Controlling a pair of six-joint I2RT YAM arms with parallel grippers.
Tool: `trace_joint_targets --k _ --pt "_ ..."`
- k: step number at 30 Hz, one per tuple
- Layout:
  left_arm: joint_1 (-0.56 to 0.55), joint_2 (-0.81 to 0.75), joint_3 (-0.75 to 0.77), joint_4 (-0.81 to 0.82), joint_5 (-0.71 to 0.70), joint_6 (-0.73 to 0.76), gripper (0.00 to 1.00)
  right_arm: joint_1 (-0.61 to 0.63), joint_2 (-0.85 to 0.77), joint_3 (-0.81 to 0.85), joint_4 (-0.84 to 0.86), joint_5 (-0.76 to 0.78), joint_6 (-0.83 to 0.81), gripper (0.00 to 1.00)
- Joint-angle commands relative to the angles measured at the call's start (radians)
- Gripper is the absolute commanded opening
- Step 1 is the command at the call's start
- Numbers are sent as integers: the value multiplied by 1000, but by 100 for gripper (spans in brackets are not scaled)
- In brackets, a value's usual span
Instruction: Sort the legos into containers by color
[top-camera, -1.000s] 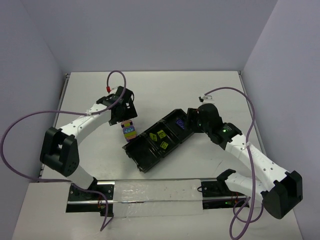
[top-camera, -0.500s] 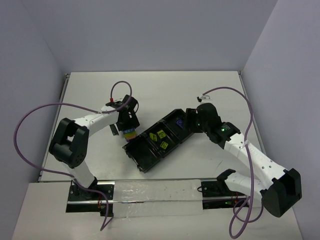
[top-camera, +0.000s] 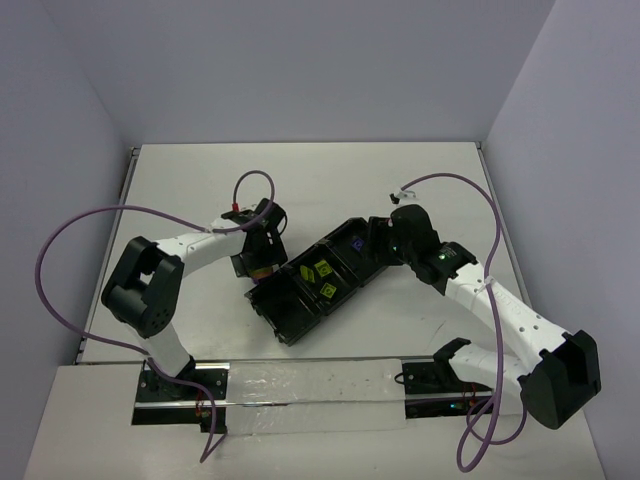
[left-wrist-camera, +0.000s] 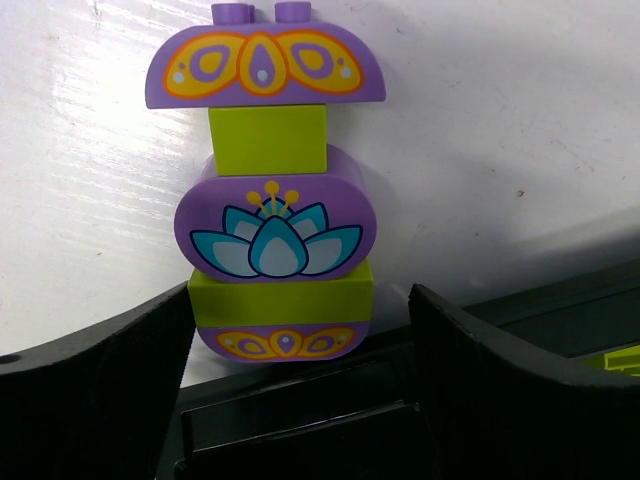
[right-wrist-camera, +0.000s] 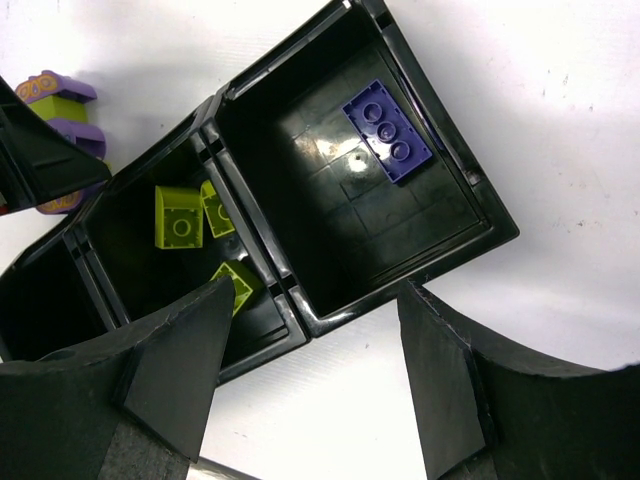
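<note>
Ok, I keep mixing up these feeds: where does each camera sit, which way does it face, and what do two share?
Top external: above and behind the arm bases, facing down at the table; the left arm and right arm show.
Left wrist: on the left arm, facing down at the stacked block; its own fingers frame the bottom.
Right wrist: on the right arm, facing down into the tray; its own fingers show below.
Shared: both wrist views show the stacked block and tray.

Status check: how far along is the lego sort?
Done: one purple brick sits in the tray's end compartment, three yellow-green bricks in the middle one. In hand: nothing gripped; the left tool stands open around the stacked block on the table, the right tool open above the tray. Left: splitting and sorting that block.
</note>
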Motion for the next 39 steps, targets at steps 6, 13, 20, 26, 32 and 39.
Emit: trace_joint_targets --k 6,13,20,26,32,39 --pt "-5 27 -11 52 3 27 88 -5 3 46 47 -5 -4 74" --pt "-3 24 -8 55 -24 56 56 -5 -9 50 38 6 -9 74" --pt "41 -74 78 31 7 232 0 -6 -4 96 17 -6 -27 74" --pt "66 -227 173 56 188 448 0 -37 33 202 -7 -129 -34 74" --pt "69 -314 223 101 458 577 0 -82 105 351 -40 -294 -19 74" --pt "69 -368 192 184 640 583 0 -84 270 599 -78 -451 58 74"
